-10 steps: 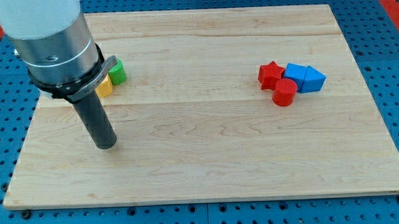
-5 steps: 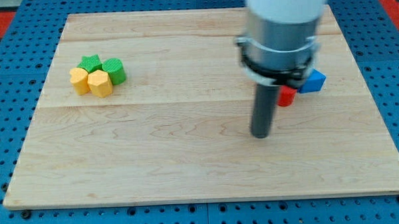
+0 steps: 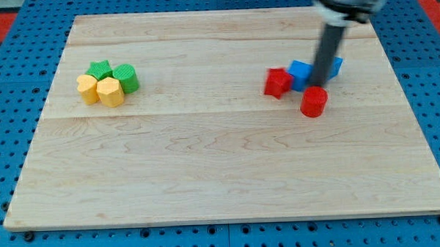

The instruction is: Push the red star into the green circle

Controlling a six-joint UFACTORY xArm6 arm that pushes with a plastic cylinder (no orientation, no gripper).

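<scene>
Worryingly, my tip [image 3: 318,83] sits between the blue blocks [image 3: 301,72], not the red star [image 3: 277,82]; no hand shows; pushing drags blue along toward the green circle [image 3: 127,78].

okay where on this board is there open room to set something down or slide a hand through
Widest free patch: the wooden board across the view's bottom, below both clusters. Also free: the middle strip between the green circle and the red star. Crowded: the view's left around the green circle and yellow blocks, and the view's right, where my tip sits among the blue blocks and red cylinder.
</scene>
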